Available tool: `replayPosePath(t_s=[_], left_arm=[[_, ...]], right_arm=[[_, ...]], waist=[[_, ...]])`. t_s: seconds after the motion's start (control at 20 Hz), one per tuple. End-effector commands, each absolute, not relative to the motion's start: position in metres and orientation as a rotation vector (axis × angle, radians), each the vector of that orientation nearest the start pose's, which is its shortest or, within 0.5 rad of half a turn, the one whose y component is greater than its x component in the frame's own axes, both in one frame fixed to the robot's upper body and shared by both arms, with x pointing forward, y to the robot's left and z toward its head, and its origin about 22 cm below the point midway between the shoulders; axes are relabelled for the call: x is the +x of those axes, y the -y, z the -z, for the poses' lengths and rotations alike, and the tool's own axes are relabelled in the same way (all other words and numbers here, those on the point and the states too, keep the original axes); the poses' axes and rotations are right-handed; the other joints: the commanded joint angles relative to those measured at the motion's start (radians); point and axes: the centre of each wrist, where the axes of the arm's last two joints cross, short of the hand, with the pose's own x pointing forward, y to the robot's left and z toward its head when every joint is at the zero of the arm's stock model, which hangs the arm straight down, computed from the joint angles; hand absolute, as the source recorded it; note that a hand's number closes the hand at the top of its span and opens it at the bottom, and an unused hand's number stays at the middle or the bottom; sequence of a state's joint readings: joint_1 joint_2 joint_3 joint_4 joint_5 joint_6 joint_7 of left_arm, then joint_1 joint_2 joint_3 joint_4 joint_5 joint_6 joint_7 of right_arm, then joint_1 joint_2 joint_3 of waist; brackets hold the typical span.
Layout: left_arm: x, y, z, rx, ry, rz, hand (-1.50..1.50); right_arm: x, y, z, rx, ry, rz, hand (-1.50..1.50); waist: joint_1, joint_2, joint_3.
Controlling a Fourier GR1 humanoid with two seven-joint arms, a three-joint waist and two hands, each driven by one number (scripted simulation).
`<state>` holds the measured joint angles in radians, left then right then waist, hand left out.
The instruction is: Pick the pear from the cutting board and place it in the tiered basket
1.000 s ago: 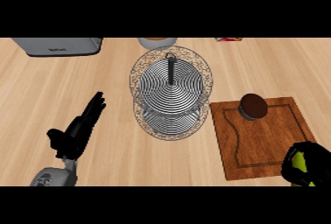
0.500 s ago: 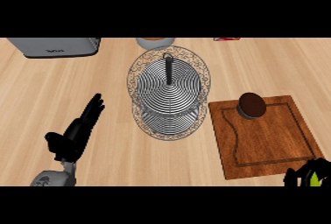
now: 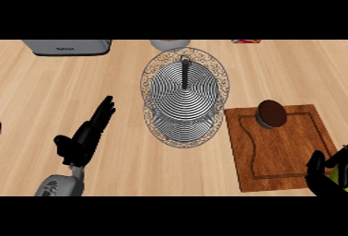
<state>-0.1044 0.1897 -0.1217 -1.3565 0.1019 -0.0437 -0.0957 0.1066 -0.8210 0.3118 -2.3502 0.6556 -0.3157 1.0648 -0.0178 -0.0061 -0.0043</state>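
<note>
The pear (image 3: 338,172) shows only as a yellow-green sliver at the near right corner of the cutting board (image 3: 280,152), right at the picture's edge. The right hand (image 3: 325,177) is wrapped round it: black fingers (image 3: 316,162) curl over its board-side face and hide most of it, so the fruit appears to sit inside the grasp rather than on the wood, though the view is too cropped to be sure it is lifted clear.

The cutting board lies on the desk (image 3: 81,87) just right of the tiered basket (image 3: 184,98), their edges close but apart. A dark brown round object (image 3: 272,113) rests on the board's far part, on the side nearer the basket. The basket's wire tiers hold nothing visible.

The left hand (image 3: 85,136) rests well left of the cutting board, left of the basket, fingers straight and together, pointing away from the robot and holding nothing.

Beyond the basket, at the desk's far edge, stand a grey toaster (image 3: 68,46), a pale round vessel (image 3: 170,44) and a small red item (image 3: 245,41).

Compared with half a second ago, the right hand has come slightly back into view at the board's near right corner, with more of the fingers and the pear showing; a second ago both were plainly more visible there. The left hand, basket and brown object have not shifted.
</note>
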Motion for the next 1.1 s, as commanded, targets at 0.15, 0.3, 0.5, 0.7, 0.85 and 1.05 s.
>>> replayPosePath(t_s=[0.15,0.3,0.5,0.7,0.85,1.05], left_arm=[[0.267,-0.229,0.030,-0.101,1.529,0.245,0.00],[0.269,-0.240,0.020,-0.076,1.543,0.264,0.00],[0.283,-0.219,0.011,-0.095,1.549,0.266,0.00],[0.277,-0.223,0.014,-0.097,1.544,0.275,0.00],[0.274,-0.234,0.025,-0.102,1.529,0.279,0.00],[0.278,-0.224,0.022,-0.105,1.532,0.275,0.00]], right_arm=[[0.155,0.212,-0.238,-1.039,1.412,-0.318,1.50],[0.176,0.198,-0.247,-1.026,1.411,-0.293,1.50],[0.215,0.185,-0.266,-0.985,1.407,-0.282,1.50],[0.251,0.157,-0.276,-0.970,1.384,-0.305,1.50],[0.276,0.141,-0.286,-0.934,1.345,-0.351,1.50],[0.319,0.113,-0.282,-0.915,1.318,-0.382,1.50]], waist=[[0.036,0.009,-0.002],[0.056,0.007,-0.004],[0.063,0.011,-0.004],[0.072,0.008,-0.002],[0.066,0.009,-0.002],[0.064,0.013,0.001]])
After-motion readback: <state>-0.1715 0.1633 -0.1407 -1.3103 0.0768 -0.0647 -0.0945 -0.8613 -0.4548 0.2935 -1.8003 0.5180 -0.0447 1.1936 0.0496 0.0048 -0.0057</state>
